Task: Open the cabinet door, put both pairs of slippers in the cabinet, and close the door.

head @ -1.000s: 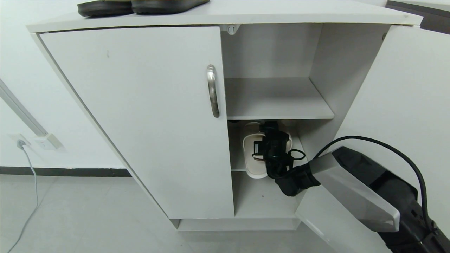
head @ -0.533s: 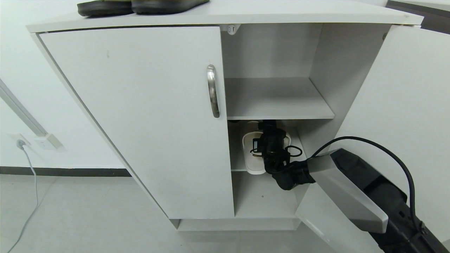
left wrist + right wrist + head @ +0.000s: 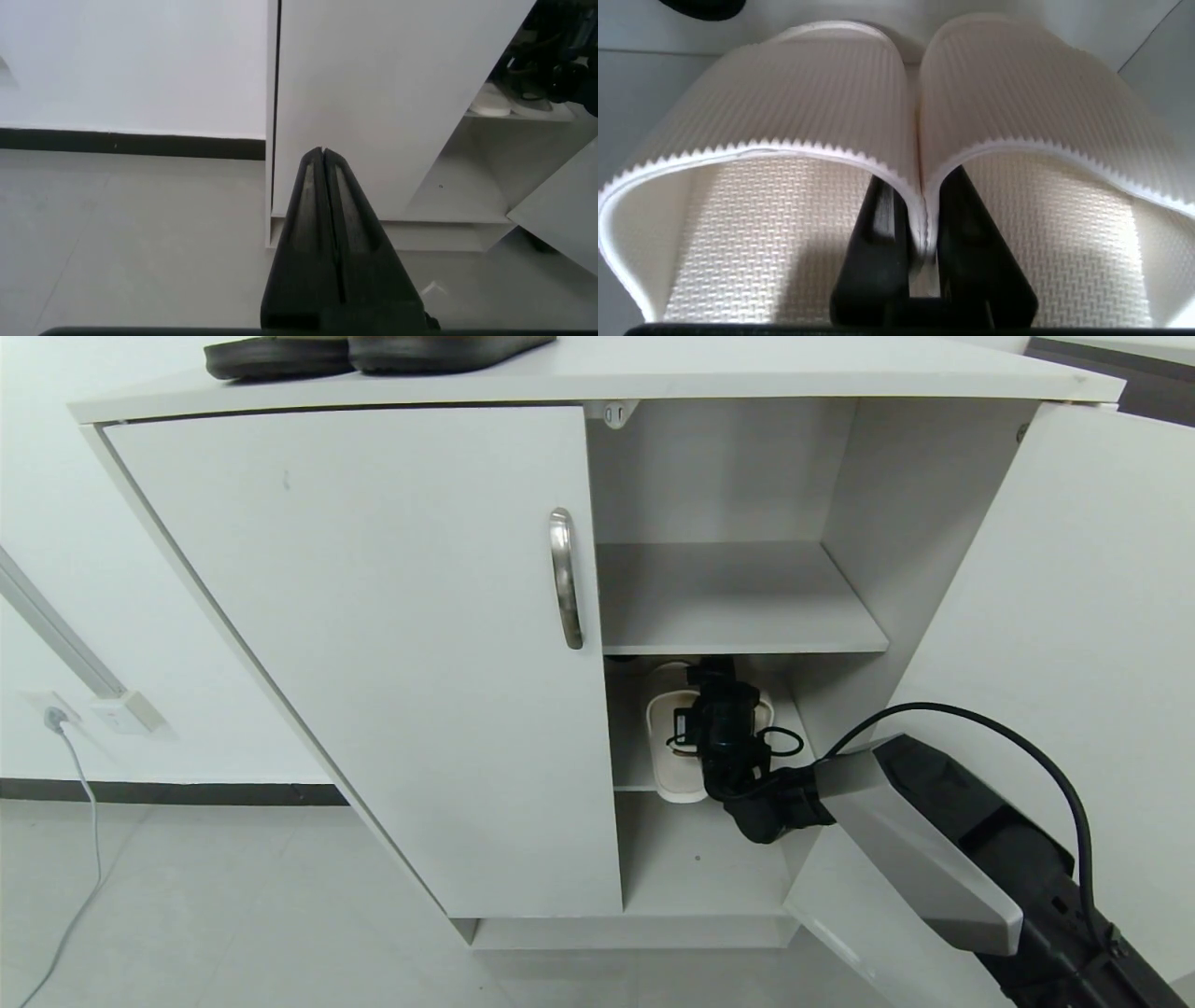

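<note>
A pair of white slippers lies side by side on the cabinet's lower shelf, behind the open right door. My right gripper is inside that compartment, shut on the two slippers' touching inner edges; its black fingers pinch them together. A pair of black slippers rests on the cabinet top. My left gripper is shut with nothing in it, low over the floor and facing the cabinet's front.
The left door is closed, with a metal handle. The upper shelf and the bottom compartment hold nothing. A wall socket and cable are at the far left. Grey floor lies in front.
My right arm pushed the white slippers a little deeper onto the lower shelf, then stayed almost still. The left gripper's earlier position is not shown.
</note>
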Robot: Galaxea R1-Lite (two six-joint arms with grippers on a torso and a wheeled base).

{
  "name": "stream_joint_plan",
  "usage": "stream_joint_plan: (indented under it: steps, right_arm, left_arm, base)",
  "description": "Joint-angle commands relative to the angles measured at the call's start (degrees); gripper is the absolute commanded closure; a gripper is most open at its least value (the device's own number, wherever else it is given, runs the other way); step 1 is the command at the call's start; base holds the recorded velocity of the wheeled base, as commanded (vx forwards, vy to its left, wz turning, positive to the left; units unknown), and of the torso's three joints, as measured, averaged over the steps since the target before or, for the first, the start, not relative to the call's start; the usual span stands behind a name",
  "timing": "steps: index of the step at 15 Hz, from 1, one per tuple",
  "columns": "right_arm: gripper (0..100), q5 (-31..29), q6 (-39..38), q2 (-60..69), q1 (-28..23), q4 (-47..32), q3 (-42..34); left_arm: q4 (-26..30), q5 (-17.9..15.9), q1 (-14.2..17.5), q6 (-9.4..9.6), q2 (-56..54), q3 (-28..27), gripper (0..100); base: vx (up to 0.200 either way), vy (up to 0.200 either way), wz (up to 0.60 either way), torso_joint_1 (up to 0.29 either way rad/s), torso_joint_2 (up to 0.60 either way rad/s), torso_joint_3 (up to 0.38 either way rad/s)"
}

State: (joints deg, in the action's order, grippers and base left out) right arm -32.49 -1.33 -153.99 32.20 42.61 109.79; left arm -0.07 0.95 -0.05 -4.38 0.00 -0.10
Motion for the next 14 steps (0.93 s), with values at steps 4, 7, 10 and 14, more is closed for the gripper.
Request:
stream_joint_plan:
  steps: [4, 7, 10, 14]
  right_arm:
    - [0, -0.03, -0.08, -0.08, -0.03, 0.28, -0.45]
    - [0, -0.3, 0.01, 1.33, 0.24, 2.75, -3.97]
    - [0, -0.3, 0.01, 5.9, 0.76, 5.91, -11.97]
    - [0, -0.38, 0.01, 14.51, 2.7, 12.24, -26.91]
  left_arm:
    - [-0.01, 0.02, -0.04, -0.02, 0.09, 0.01, 100]
    - [-0.01, 0.02, -0.04, -0.02, 0.09, 0.01, 100]
    - [-0.01, 0.02, 0.05, -0.02, 0.09, 0.01, 100]
    - [-0.01, 0.02, 0.05, -0.02, 0.09, 0.01, 100]
  base:
    - [0.0, 0.0, 0.0, 0.0, 0.0, 0.0]
    - [0.0, 0.0, 0.0, 0.0, 0.0, 0.0]
    - [0.0, 0.0, 0.0, 0.0, 0.0, 0.0]
    - [0.0, 0.0, 0.0, 0.0, 0.0, 0.0]
